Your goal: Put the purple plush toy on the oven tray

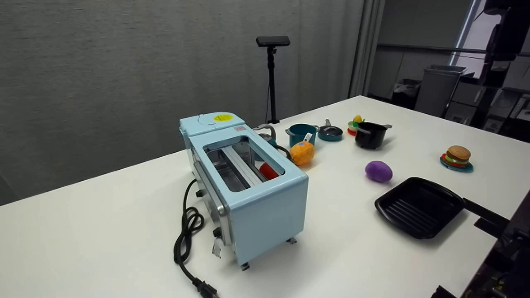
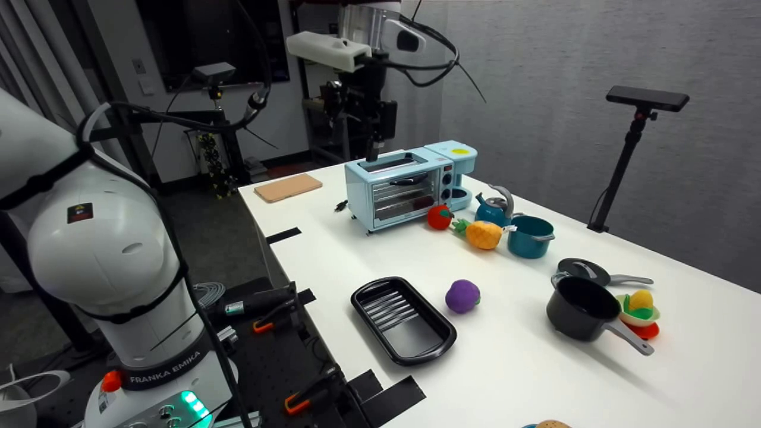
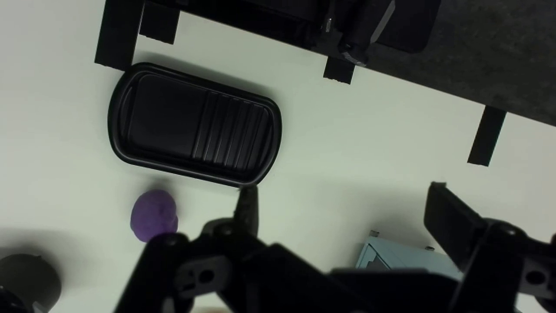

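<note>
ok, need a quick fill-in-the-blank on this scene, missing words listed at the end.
1. The purple toy rests outside the tray, on the ____ table.
2. In the wrist view, the tool is ____ rather than shut.
3. The oven has a light ____ body.
4. In an exterior view, the round toy near the oven is mostly ____.

Missing words: white; open; blue; red.

"FRANKA EMIKA" lettering (image 2: 165,368), on the dark band (image 2: 159,379), white robot arm (image 2: 98,255)
</note>
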Motion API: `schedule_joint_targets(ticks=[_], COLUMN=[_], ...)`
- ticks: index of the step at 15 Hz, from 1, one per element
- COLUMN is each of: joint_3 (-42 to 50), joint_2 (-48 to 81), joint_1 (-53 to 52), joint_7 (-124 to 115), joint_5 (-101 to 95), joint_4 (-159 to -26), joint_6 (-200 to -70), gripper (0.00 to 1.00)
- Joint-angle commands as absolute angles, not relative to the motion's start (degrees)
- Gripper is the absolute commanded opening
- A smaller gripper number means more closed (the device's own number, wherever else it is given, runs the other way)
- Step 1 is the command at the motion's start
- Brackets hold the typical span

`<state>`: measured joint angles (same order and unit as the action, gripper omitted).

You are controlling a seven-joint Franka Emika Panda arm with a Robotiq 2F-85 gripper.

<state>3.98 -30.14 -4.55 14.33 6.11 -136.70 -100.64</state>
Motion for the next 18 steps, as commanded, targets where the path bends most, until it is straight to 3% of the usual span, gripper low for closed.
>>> schedule_joint_targets(ticks=[1, 11, 18], joint_3=[3.8, 4.8, 5.2], joint_2=[-29.2, -20.7, -18.1], joint_1=[-2.7, 2.1, 3.3], joint_7=[13.6, 10.9, 9.2], joint_5=[5.4, 2.1, 2.1], joint_4=[-138.4, -141.1, -141.0], joint_6=[-105.3, -120.8, -122.8], gripper=[1.0, 1.0, 1.0])
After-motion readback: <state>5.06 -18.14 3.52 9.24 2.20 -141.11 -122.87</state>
